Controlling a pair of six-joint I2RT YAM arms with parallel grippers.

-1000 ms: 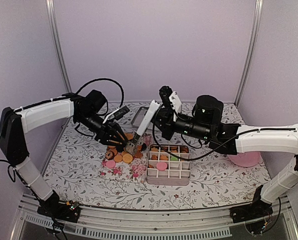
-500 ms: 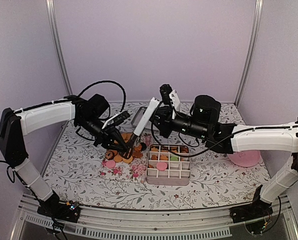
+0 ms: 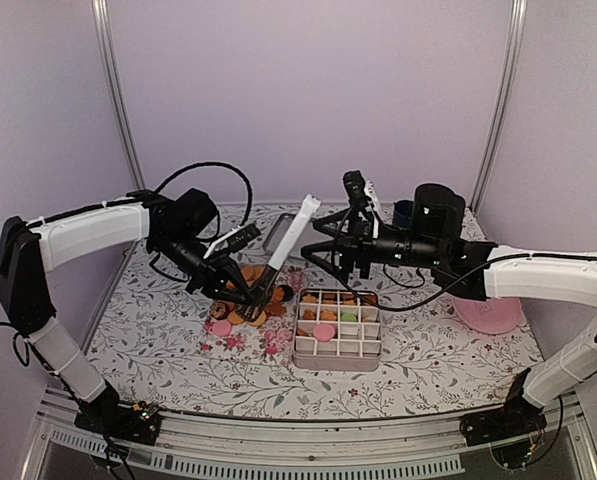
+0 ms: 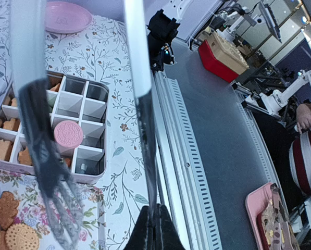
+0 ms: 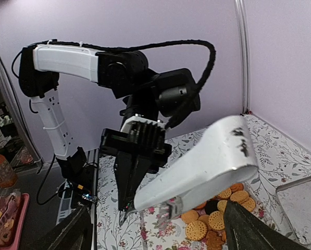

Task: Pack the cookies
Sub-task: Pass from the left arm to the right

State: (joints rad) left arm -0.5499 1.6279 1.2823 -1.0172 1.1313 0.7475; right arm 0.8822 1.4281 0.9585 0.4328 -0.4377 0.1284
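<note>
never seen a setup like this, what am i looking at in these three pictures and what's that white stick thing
This is a robot: a left arm and a right arm, bolted at the near edge of a flowered table. One picture looks down from above and behind them. The other two come from small cameras on each wrist.

On the table lies a heap of loose cookies, mostly golden. Next to it is a white box divided into small compartments, some of which hold cookies. A pink plate sits to the right.

The white stick is a pair of kitchen tongs with dark tips. The left pincer is shut on one leg of them, down by the heap. The right pincer is open near the handle end and grips nothing.
</note>
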